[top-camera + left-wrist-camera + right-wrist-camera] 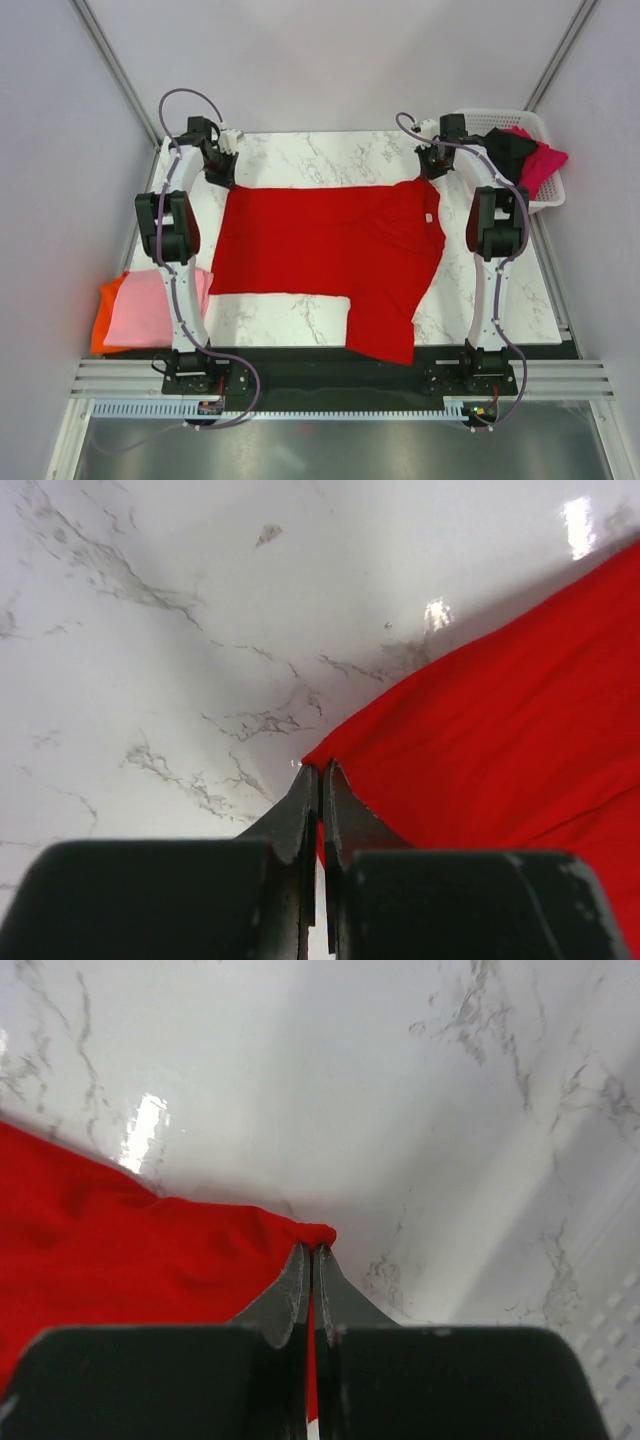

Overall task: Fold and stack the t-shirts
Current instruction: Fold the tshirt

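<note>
A bright red t-shirt [330,245] lies spread across the middle of the marble table, one sleeve hanging toward the near edge. My left gripper [222,177] is shut on its far left corner; in the left wrist view the red t-shirt [500,730] runs in between the closed tips of the left gripper [320,770]. My right gripper [433,170] is shut on the far right corner; the right wrist view shows the red t-shirt [130,1250] bunched and pinched at the tips of the right gripper [313,1250]. Folded pink [150,305] and orange [105,315] t-shirts lie stacked at the left table edge.
A white lattice basket [545,195] stands at the far right, holding a black t-shirt [505,150] and a magenta one [545,160]. Bare marble table [330,155] shows beyond the red shirt. Grey walls close in on both sides.
</note>
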`<state>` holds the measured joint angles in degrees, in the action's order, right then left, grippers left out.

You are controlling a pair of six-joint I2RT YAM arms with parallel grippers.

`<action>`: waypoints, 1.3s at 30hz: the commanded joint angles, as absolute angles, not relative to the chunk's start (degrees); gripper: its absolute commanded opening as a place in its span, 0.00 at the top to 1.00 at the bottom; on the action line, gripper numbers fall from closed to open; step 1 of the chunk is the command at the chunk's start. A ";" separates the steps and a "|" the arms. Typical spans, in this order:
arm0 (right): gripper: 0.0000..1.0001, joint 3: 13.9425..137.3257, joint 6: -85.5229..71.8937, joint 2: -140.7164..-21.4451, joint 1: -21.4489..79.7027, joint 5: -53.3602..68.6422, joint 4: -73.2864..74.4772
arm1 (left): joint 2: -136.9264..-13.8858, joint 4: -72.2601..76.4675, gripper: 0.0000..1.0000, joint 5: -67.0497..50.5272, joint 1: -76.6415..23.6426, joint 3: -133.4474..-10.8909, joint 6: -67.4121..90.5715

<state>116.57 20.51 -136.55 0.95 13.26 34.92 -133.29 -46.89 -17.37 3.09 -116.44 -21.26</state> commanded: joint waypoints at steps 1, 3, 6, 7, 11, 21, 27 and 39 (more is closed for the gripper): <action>1.00 119.88 18.73 -127.45 0.70 16.61 33.22 | -123.59 -45.97 0.98 -21.00 3.69 -122.25 -20.66; 1.00 119.36 18.37 -123.32 0.62 17.66 32.52 | -120.26 -45.97 0.98 -21.44 3.69 -122.96 -20.31; 1.00 118.39 17.93 -117.96 0.62 18.02 31.99 | -116.91 -45.97 0.98 -22.15 3.60 -123.05 -20.22; 1.00 117.69 17.67 -116.56 0.53 18.02 31.91 | -114.63 -45.97 0.98 -22.15 3.69 -122.61 -20.04; 1.00 115.06 17.49 -107.00 0.62 18.02 31.55 | -108.12 -45.88 0.98 -22.76 3.78 -120.33 -19.07; 1.00 104.51 18.89 -80.09 0.62 16.88 28.92 | -85.54 -43.59 0.98 -22.24 4.66 -112.42 -19.68; 1.00 101.59 21.97 -64.53 0.53 16.61 33.92 | -71.49 -43.07 0.98 -21.09 4.66 -107.67 -21.27; 1.00 99.15 25.49 -52.90 0.70 13.53 36.92 | -59.23 -42.10 0.98 -22.50 4.57 -98.27 -21.53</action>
<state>101.75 24.08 -48.95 0.89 15.14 36.80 -56.18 -43.79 -21.91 4.38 -101.01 -20.62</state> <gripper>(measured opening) 0.011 0.034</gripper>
